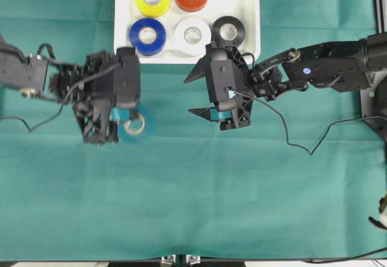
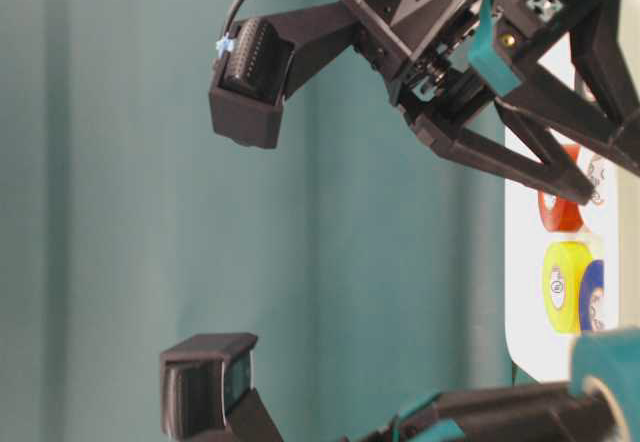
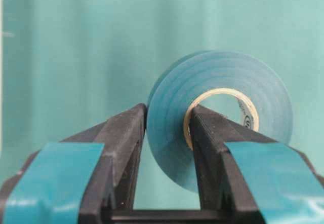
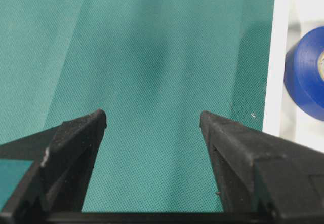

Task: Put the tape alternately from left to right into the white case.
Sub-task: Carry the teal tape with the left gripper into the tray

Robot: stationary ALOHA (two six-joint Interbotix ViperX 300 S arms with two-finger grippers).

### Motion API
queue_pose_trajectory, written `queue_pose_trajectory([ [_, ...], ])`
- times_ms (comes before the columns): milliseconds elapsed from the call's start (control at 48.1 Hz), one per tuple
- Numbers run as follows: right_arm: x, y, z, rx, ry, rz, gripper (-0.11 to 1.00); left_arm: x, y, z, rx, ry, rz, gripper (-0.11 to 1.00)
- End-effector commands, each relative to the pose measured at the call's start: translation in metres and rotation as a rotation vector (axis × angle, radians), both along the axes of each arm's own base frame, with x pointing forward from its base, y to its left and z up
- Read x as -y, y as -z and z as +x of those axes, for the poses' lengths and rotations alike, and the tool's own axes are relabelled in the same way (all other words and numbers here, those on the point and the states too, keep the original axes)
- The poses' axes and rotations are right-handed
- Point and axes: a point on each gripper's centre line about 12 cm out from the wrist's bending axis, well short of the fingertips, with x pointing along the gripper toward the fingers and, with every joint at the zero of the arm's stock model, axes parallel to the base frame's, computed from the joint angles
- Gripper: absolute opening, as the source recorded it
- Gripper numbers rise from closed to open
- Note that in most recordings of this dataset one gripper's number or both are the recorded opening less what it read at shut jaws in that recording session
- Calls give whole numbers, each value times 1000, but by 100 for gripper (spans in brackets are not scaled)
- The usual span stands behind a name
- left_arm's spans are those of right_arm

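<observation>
Teal tape (image 3: 217, 117) clamped in left pincer (image 3: 167, 133), roll blurred overhead, lower edge hidden

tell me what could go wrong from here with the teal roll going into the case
The left gripper pinches only the wall of the teal tape roll, one finger through its core, so it could swing or slip. The white case has five rolls; the free spot sits at the far right above the black roll, so the left arm may have to reach past the open right gripper and could clip it.
</observation>
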Motion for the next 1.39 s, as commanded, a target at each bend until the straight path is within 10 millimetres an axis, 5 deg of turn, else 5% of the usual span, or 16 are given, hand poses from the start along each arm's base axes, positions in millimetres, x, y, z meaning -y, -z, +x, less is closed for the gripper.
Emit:
queue_pose_trajectory([
  [0, -1, -15, 2, 42, -4, 2, 81, -17, -17, 2, 53, -26, 20, -3],
  [770, -1, -15, 2, 41, -2, 2, 81, -136, -20, 6, 137, -187, 207, -3],
  [1373, -2, -15, 1, 41, -4, 4, 81, -184, -19, 59, 218, -195, 309, -3],
])
